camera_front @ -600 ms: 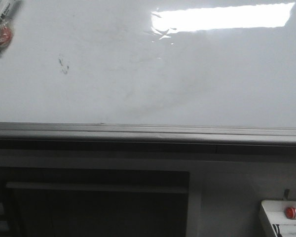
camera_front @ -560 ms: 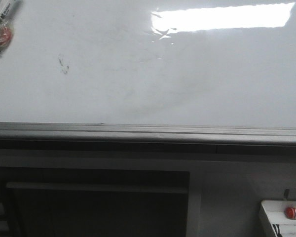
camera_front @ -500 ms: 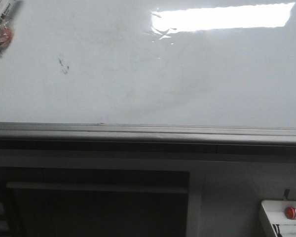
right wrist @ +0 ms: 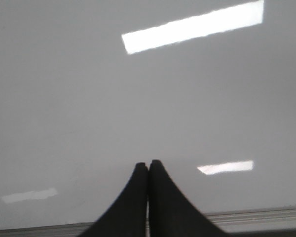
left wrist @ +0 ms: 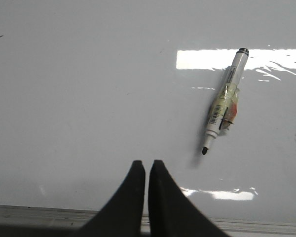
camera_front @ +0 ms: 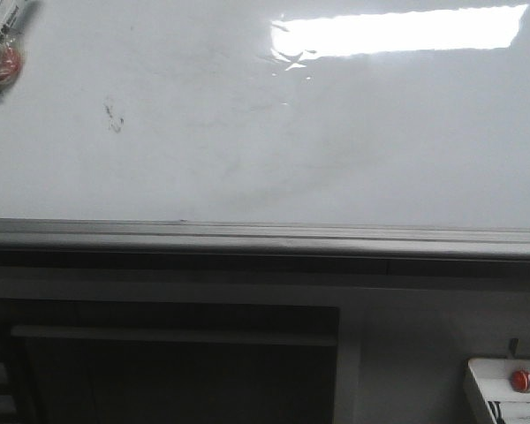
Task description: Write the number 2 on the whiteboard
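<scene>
No number 2 was on the whiteboard (camera_front: 336, 132) yet. The marker (left wrist: 223, 101) lay uncapped on the board near the left gripper (left wrist: 147, 165), whose fingers were pressed together and empty — as were the right gripper's (right wrist: 148, 165). A closed-finger approach would likely nudge the marker away, smearing ink.
</scene>
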Tool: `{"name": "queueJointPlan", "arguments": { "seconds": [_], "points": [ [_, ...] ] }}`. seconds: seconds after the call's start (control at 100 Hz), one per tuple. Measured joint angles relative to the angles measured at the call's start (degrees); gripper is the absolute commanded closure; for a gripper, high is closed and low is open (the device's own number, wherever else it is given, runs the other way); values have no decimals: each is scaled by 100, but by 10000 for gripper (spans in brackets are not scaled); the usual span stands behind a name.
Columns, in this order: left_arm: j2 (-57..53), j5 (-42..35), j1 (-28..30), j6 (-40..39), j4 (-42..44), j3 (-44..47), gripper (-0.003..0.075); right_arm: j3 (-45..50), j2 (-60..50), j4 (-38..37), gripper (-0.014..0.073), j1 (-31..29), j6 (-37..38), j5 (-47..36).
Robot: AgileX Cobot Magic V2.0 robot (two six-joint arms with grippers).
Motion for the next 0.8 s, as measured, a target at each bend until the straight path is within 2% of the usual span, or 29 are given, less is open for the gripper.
{"name": "queueJointPlan", "arguments": {
  "seconds": [0.34, 0.55, 0.67, 0.8],
  "points": [
    [0, 0, 0, 0, 0, 0, 738, 0, 0, -46, 666, 0, -10, 0],
    [0, 0, 0, 0, -61, -11, 738, 0, 0, -802, 666, 0, -119, -8],
    [0, 594, 0, 0, -188, -265, 738, -46, 0, -906, 666, 0, -132, 79],
    [0, 1497, 0, 0, -212, -980, 738, -483, 0, -890, 666, 0, -132, 662]
  ]
}}
